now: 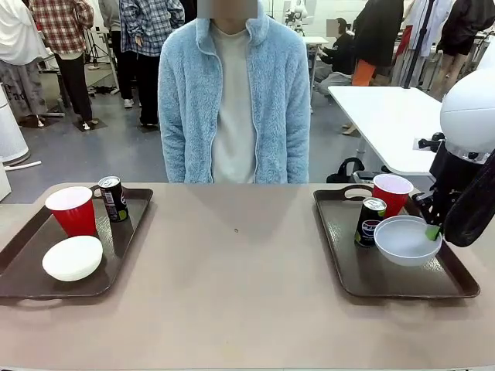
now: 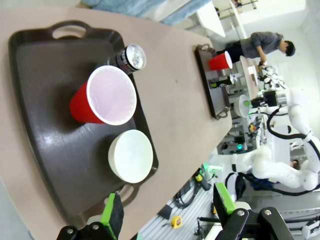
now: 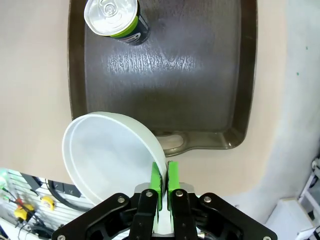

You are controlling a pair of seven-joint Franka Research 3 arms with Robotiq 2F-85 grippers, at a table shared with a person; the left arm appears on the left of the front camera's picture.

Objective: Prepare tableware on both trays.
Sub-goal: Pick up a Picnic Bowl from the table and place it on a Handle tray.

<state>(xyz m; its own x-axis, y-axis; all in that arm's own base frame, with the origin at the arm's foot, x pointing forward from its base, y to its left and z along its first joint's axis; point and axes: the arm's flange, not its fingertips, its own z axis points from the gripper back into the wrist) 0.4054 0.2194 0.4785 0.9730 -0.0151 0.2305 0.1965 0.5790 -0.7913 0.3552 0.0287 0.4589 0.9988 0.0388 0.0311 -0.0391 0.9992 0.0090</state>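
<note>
Right end effector (image 3: pixel 164 192) is clamped tight on the rim of a white bowl (image 3: pixel 107 157) at the bottom of the right wrist view, holding it tilted above the right tray (image 1: pixel 387 274). Looks like the placing step, so next it needs lowering flat beside the can (image 1: pixel 370 222) and letting go. Left end effector (image 2: pixel 167 212) hangs wide, empty. Far left tray (image 1: pixel 124 232) looks fully set. Right can's label reads Pepsi.
</note>
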